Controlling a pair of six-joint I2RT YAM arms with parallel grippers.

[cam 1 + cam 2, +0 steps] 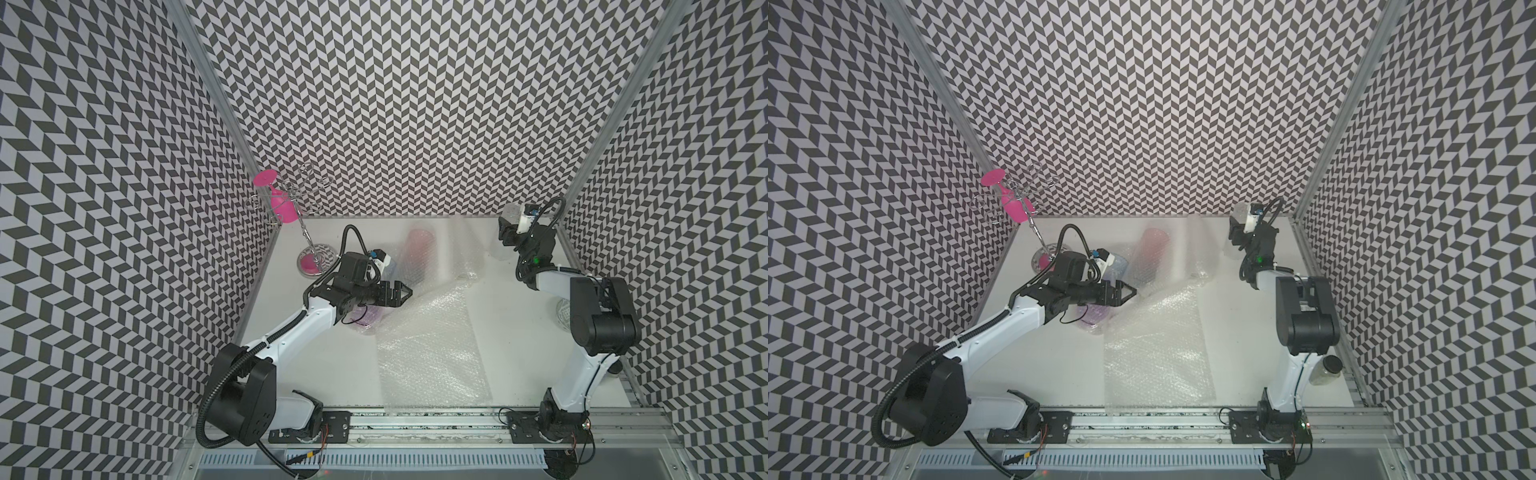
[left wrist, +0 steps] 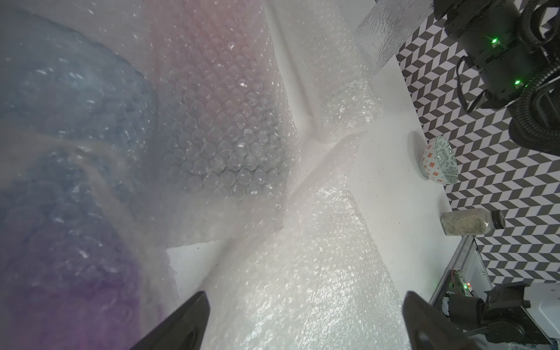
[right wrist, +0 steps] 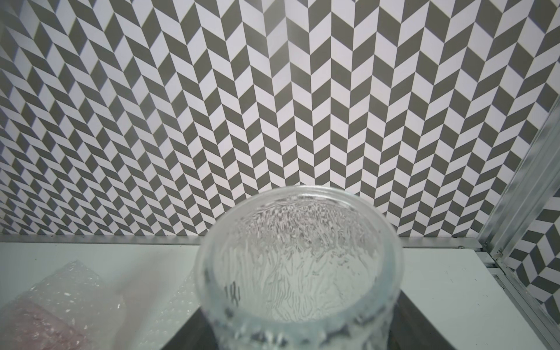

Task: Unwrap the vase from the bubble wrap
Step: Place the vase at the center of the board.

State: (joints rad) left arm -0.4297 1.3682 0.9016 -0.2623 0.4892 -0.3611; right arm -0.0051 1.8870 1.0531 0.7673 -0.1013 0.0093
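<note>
- Your white table carries everything, walled in by chevron panels.
- The bubble wrap lies loose in the middle. One long sheet runs flat from the near rail toward the centre. A second sheet lies crumpled beyond it, toward the back wall.
- Your left gripper is spread wide and grips nothing. It hovers over the far end of the flat sheet, and the left wrist view shows only wrap between its fingers.
- A blue-purple bundle lies in wrap under your left wrist.
- A pink bundle lies in wrap just beyond it, lengthwise toward the back wall.
- Your right gripper is clamped on the vase at the far right corner.
- The vase is clear, ribbed and upright, with no wrap on it. You cannot tell whether its base touches the table.
- A wire rack stands at the far left with a pink glass hung upside down.
- A bowl and a jar sit along the right wall.
</note>
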